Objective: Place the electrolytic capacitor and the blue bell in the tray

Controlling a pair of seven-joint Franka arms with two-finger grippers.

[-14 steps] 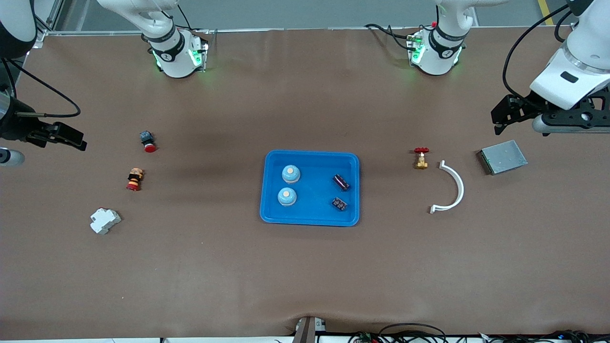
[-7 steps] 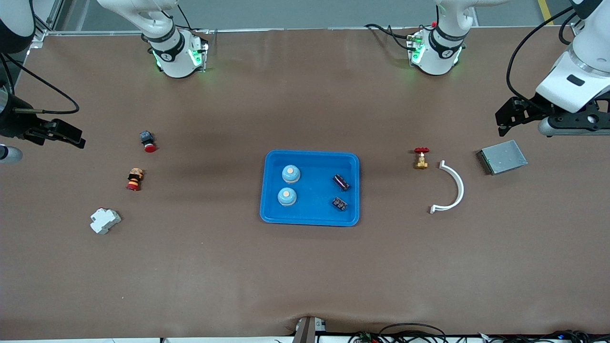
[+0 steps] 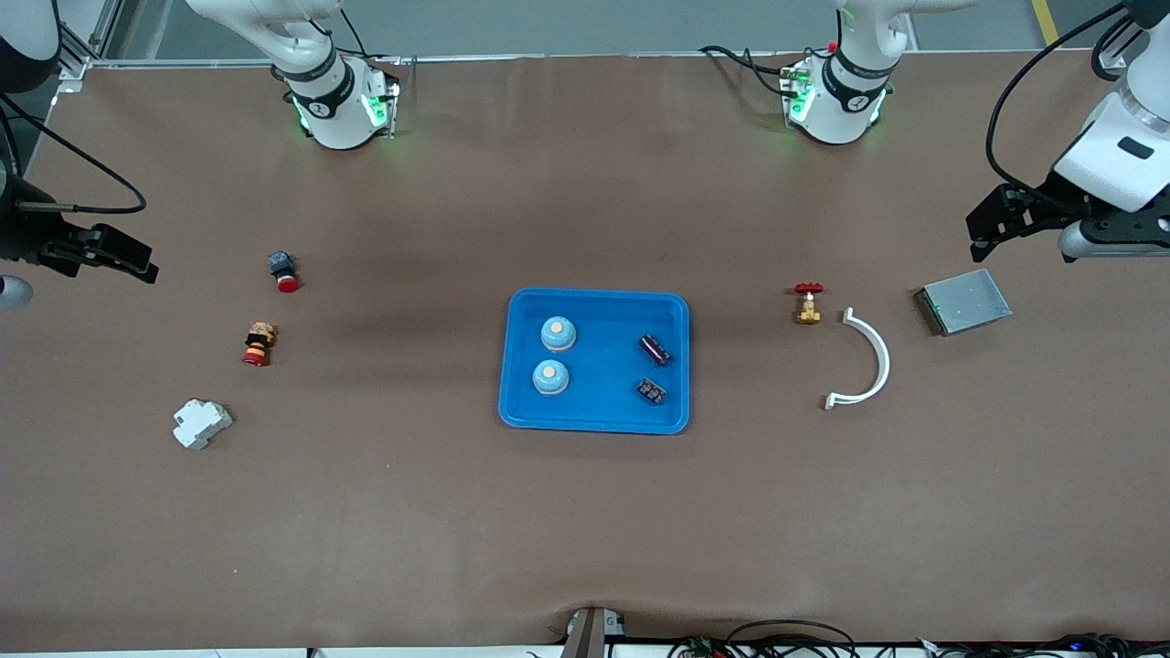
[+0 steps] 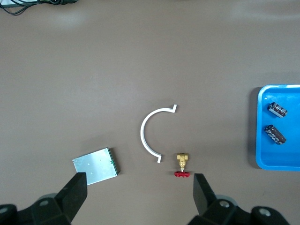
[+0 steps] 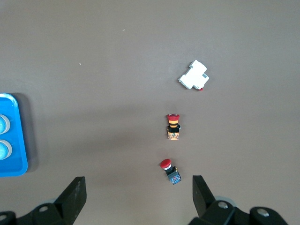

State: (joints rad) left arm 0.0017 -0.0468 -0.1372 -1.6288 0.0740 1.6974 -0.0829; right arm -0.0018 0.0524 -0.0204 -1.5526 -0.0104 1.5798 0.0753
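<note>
Bright-blue plastic marks the tray at the middle of the table in the front view. Two blue bells are seen in it toward the right arm's end, and two dark electrolytic capacitors toward the left arm's end, all four resting apart from one another. The left gripper is held up over the left arm's end of the table, above the bare cloth beside the grey metal box; the right gripper is held over the right arm's end. Nothing is carried by either.

In the left wrist view, the left gripper is shown with its fingers spread wide and empty, over the white curved clip and the brass valve; both capacitors can be made out in the tray's corner.

In the right wrist view, the right gripper is likewise spread wide and empty, over the red push button, the striped button and the white breaker.

The placing step is judged complete. Only parking of the arms clear of the table seems to be called for next.
</note>
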